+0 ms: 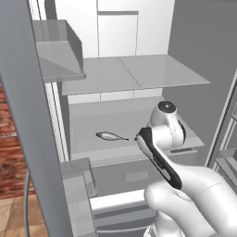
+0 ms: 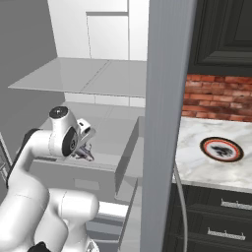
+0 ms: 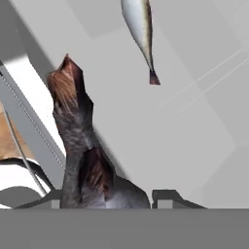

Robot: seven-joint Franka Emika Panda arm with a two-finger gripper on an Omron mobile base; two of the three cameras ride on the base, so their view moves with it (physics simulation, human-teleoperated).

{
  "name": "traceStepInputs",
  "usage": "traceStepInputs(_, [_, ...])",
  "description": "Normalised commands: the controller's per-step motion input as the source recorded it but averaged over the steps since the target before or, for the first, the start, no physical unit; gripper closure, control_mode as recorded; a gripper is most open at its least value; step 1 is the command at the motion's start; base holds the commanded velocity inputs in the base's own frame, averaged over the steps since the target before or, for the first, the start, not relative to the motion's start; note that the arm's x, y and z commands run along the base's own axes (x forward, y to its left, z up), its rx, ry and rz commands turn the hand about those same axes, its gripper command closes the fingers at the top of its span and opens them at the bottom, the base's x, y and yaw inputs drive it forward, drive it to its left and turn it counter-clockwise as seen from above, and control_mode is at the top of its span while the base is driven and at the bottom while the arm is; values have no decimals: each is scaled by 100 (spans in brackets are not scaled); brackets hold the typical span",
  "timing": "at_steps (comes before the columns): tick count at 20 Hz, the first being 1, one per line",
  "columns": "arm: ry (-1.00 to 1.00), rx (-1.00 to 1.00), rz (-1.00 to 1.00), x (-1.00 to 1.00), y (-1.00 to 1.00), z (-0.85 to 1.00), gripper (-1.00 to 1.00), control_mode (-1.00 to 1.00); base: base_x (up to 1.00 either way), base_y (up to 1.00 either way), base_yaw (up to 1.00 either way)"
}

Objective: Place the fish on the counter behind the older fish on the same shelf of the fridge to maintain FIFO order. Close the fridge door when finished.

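Dark fish (image 3: 80, 146) clenched in my tool (image 3: 109, 200); I should carry it beyond the older fish (image 3: 138, 29), deeper along the shelf (image 3: 194, 146)

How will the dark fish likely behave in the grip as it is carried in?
The fish juts up from the fingers without sagging, so it is probably stiff. Gripped at one end, it could pivot. Its ragged fins may catch on the shelf near the older fish.

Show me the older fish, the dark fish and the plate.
older fish (image 1: 110, 136), left base view, mid-body.
dark fish (image 3: 78, 141), hand view, mid-body.
plate (image 2: 222, 149), right base view, centre.
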Motion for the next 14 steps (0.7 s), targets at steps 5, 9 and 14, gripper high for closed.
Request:
traceStepInputs(5, [-10,0,1,67,-8,17,100,-100,0,0,0])
traceStepInputs(9, [-13,0,0,64,0,0,100,-100,0,0,0])
traceStepInputs(14, [-15,0,0,55,0,0,100,-100,0,0,0])
